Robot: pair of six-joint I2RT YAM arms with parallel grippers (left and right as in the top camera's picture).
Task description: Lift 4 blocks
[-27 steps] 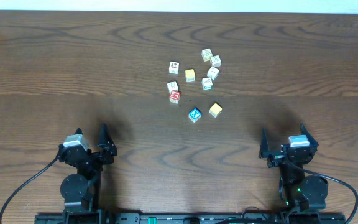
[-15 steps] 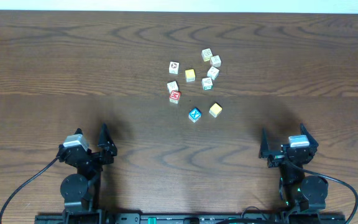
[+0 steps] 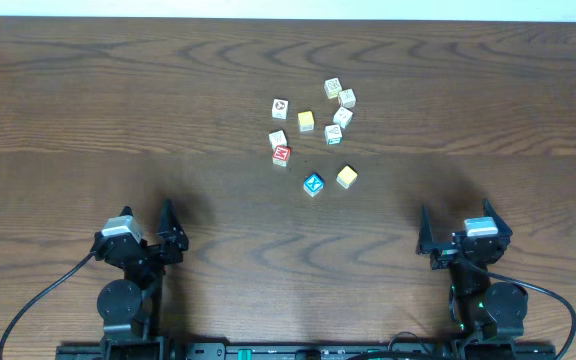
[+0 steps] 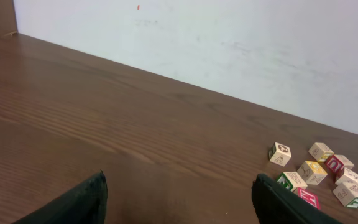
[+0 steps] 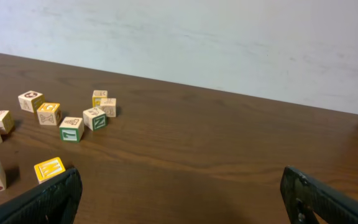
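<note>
Both claws released, gripping nothing: left gripper [image 4: 179,200] at seven o'clock, right gripper [image 5: 179,194] at five. Up toward twelve lies the red block [image 3: 282,154], whitish block [image 3: 278,139] at its twelve, blue block [image 3: 313,184] at its four, yellow-orange block [image 3: 346,177] at blue's three.

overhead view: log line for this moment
left gripper: jaws open, empty | right gripper: jaws open, empty | red block, blue block, yellow-orange block, whitish block: on table
</note>
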